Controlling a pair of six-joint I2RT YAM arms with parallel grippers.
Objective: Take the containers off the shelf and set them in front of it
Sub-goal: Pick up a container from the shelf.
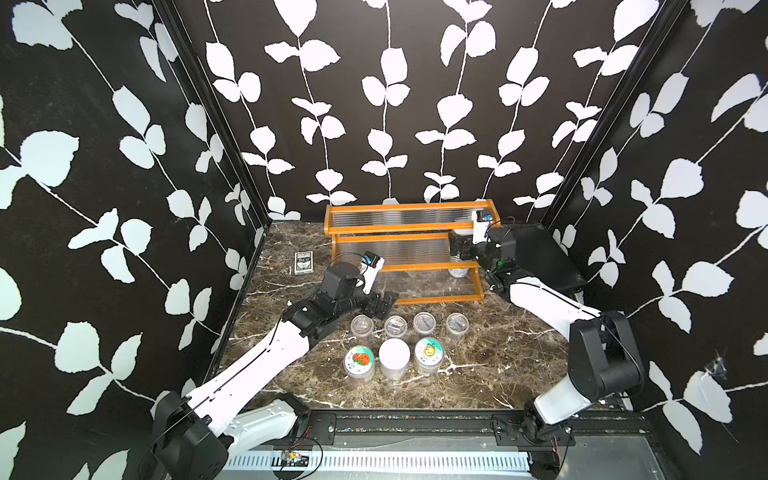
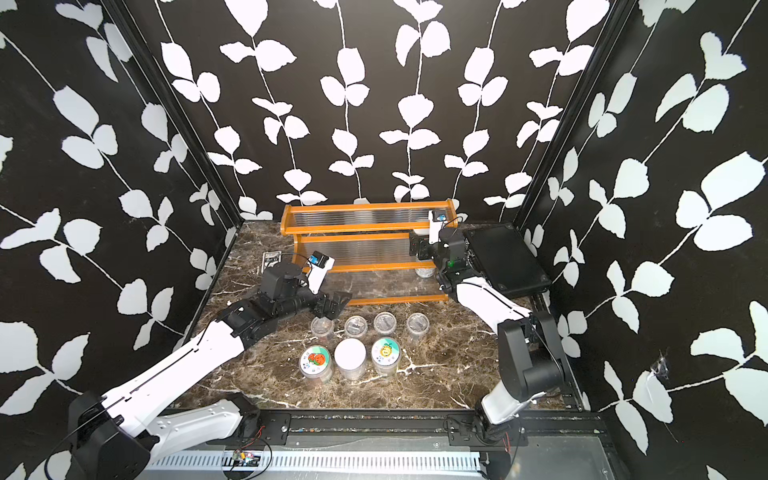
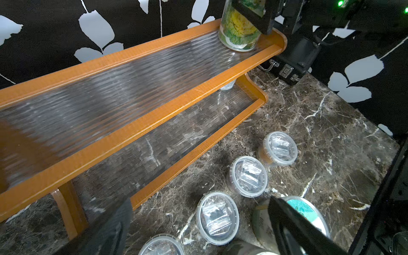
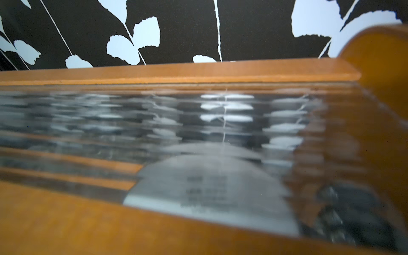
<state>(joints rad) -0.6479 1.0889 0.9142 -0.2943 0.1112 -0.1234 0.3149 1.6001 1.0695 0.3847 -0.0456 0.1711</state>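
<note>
The shelf stands at the back. At its right end a clear jar with a yellow-green label stands on a tier above a tin can. My right gripper is at this jar, with one finger against its side. The grip itself is hidden. A blurred white lid shows low in the right wrist view. Several small clear cups and three larger jars stand in front of the shelf. My left gripper hangs open and empty above the leftmost cups.
A dark card box lies on the marble floor left of the shelf. A flat black case leans by the shelf's right end, just behind my right arm. Patterned walls close in three sides.
</note>
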